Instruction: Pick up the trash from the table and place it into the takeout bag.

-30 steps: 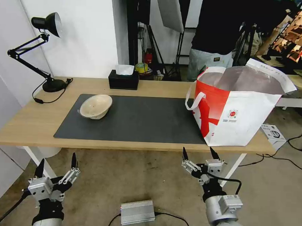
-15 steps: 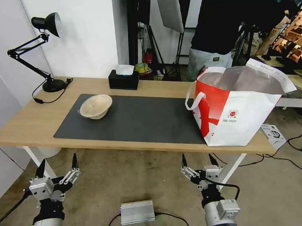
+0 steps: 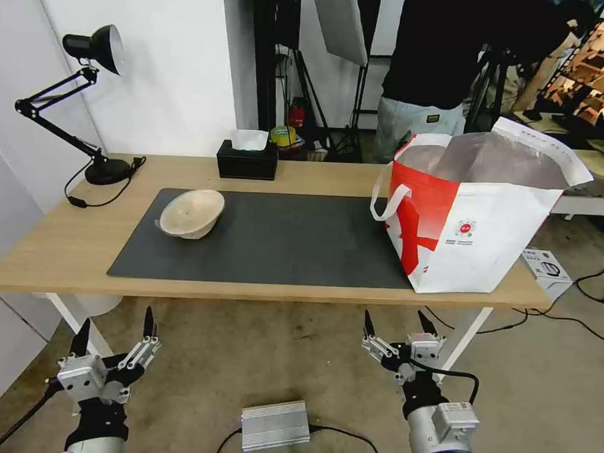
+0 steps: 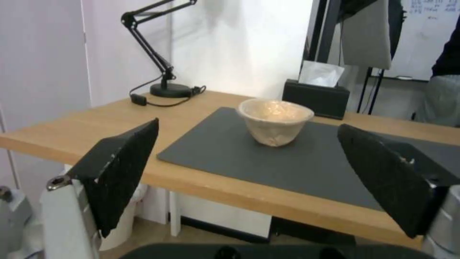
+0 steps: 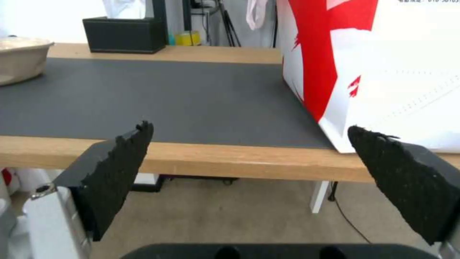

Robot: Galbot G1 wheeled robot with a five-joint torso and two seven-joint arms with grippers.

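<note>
Both arms held their grippers in front of the surface, a little above its height. The left gripper was spread and held nothing; the right gripper was spread and held nothing as well. A beige bowl sat tilted on the dark mat, at its left end. The red-and-white bag stood open at the right end, well apart from the bowl.
</note>
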